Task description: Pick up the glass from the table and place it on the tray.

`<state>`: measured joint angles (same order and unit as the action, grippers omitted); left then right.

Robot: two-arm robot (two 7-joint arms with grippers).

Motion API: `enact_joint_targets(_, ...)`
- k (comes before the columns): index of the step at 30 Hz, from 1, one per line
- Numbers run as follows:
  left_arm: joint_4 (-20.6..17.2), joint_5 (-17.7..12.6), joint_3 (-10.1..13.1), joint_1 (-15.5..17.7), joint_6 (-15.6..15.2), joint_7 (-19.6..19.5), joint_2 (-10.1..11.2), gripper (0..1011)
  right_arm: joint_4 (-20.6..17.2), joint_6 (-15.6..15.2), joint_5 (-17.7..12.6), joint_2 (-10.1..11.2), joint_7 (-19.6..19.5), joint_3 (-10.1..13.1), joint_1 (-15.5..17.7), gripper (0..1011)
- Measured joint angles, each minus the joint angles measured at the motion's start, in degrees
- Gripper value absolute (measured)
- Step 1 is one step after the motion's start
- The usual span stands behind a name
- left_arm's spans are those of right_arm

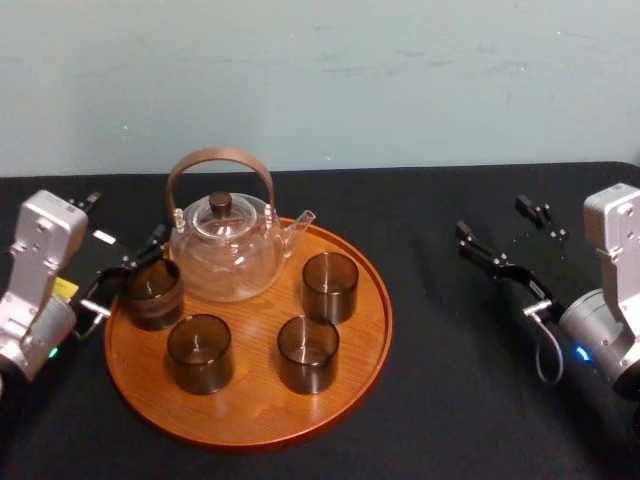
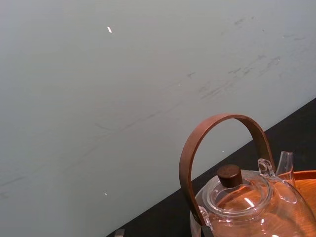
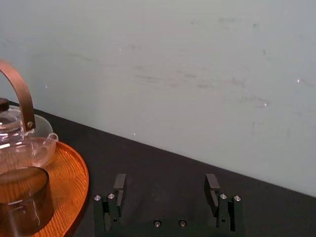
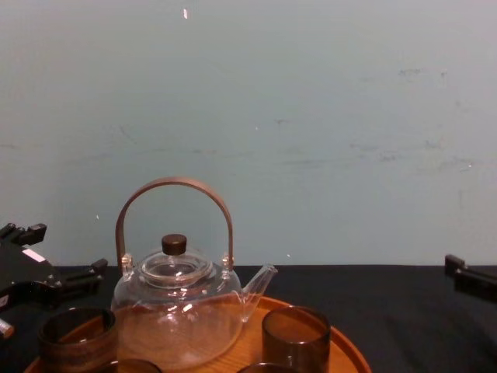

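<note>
Glass (image 1: pixel 152 292): stands on tray (image 1: pixel 360 320), left rim, beside teapot (image 1: pixel 228 250); left hand (image 1: pixel 130 272) at it, grip not discernible; hazard: careless withdrawal likely tips it against teapot; right hand (image 1: pixel 497 222) open, idle right.

You see a large, round tray (image 1: pixel 250 410) of orange-brown wood with a low raised rim. It lies flat on the black table (image 1: pixel 450 400), left of centre. The glass (image 1: pixel 152 292) is a short, straight-sided tumbler of smoky brown that you can see through. It stands upright with its open end up, at the tray's left side, just inside the rim. From the chest view, it sits at the lower left, with its rim level.
</note>
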<state>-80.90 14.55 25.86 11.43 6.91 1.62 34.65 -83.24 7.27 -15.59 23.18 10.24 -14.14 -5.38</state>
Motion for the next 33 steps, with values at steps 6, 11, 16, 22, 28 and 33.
enact_joint_targets(6, 0.0, 0.0, 0.0, 0.0, 0.0, 0.0, 0.0, 1002, 2.08, 0.28, 0.76, -1.22, 0.13, 0.08, -0.38, 1002)
enact_joint_targets(11, 0.0, 0.0, 0.0, 0.0, 0.0, 0.0, 0.0, 1002, 4.02, 0.16, 1.64, -2.2, 0.6, 0.22, -0.95, 1002)
enact_joint_targets(16, 0.0, 0.0, 0.0, 0.0, 0.0, 0.0, 0.0, 1001, 4.86, -0.16, 2.31, -2.72, 0.87, 0.54, -1.22, 1002)
enact_joint_targets(22, 0.0, 0.0, 0.0, 0.0, 0.0, 0.0, 0.0, 1001, 5.29, -0.48, 2.98, -3.08, 0.97, 0.79, -1.4, 1002)
enact_joint_targets(28, 0.0, 0.0, 0.0, 0.0, 0.0, 0.0, 0.0, 1001, 5.23, -0.48, 2.94, -2.99, 0.98, 0.73, -1.4, 1002)
enact_joint_targets(33, 0.0, 0.0, 0.0, 0.0, 0.0, 0.0, 0.0, 1001, 5.16, -0.48, 2.87, -2.94, 0.98, 0.7, -1.39, 1002)
